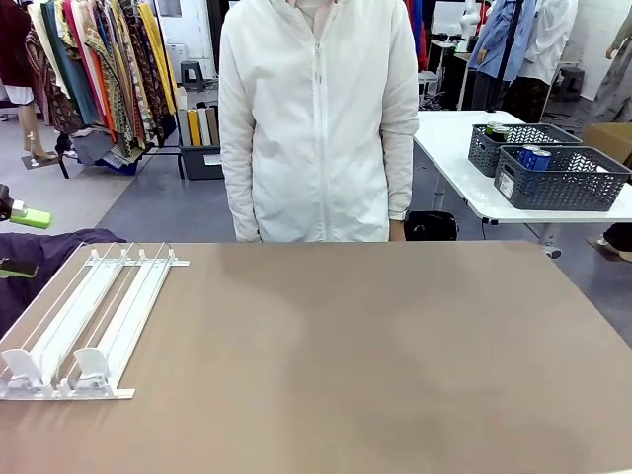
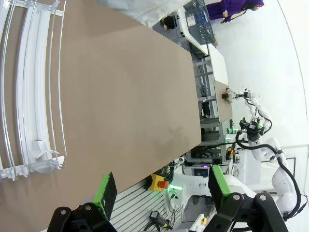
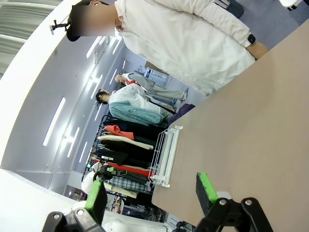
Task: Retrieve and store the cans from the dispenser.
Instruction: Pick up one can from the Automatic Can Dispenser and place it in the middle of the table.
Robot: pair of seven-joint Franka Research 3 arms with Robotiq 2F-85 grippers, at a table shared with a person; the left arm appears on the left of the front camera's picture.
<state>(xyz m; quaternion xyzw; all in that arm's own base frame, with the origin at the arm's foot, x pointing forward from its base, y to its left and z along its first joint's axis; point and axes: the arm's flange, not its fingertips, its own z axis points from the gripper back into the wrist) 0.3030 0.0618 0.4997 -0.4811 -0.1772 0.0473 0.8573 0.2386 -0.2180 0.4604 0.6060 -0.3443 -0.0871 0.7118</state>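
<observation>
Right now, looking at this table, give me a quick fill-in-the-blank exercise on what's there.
1. The dispenser on the brown table holds ____ cans.
2. The left hand has its jaws ____.
3. Two dark grey baskets sit on the ____ table behind the person.

Missing: no; open; white

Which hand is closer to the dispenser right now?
Left, judging by the wrist views. The left hand hangs open off the table edge beside the dispenser; the right hand, also open, sees it far across the table.
</observation>
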